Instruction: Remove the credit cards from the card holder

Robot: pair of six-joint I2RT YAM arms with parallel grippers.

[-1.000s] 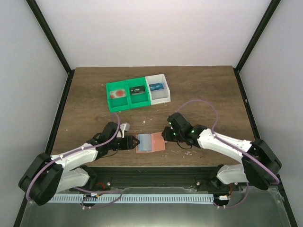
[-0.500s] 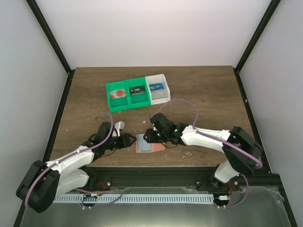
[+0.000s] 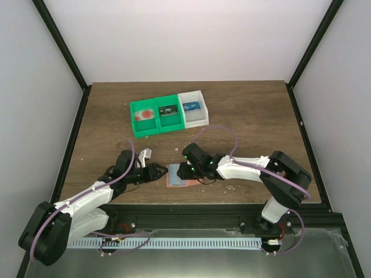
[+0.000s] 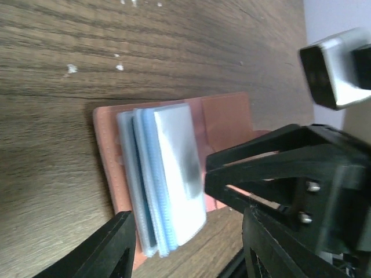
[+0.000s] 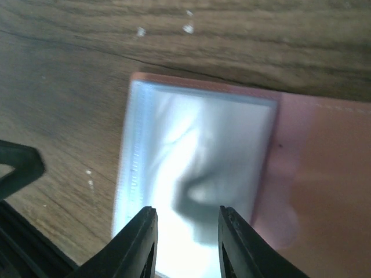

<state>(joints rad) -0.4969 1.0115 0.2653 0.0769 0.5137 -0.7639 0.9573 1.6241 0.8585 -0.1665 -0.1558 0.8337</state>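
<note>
- Tool status, left arm: my left tool [image 4: 186, 215] is released, jaws standing wide. The near end of the sleeve stack lies between them, and I see nothing clamped.
- One of its fingers [image 4: 116, 249] sits just beside the card holder's corner. I cannot confirm contact.
- Tool status, right arm: my right tool [image 5: 186, 211] has its jaws a little apart, tips pointed down at the top sleeve. Nothing is seen pinched between them. I cannot tell whether the tips touch the sleeve.
- Card holder [image 4: 223, 119]: lies open and flat on the bench [image 3: 249, 110] near its front edge, between my two tools.
- Its salmon-pink leaf is bare on the side toward my right arm. The stack of sleeves [image 4: 168, 162], pale blue and clear, lies on the side toward my left tool.
- The sleeves are slightly fanned and the top one is glossy. I cannot read what they contain.
- Credit cards: a blue card [image 3: 192, 106] lies in the white bin [image 3: 197, 120]. A dark card [image 3: 168, 109] lies in the adjoining compartment of the green bin [image 3: 139, 128].
- Both bins stand touching, side by side, well apart from the card holder.
- The green bin's other compartment holds a red-and-white item, too small to identify.
</note>
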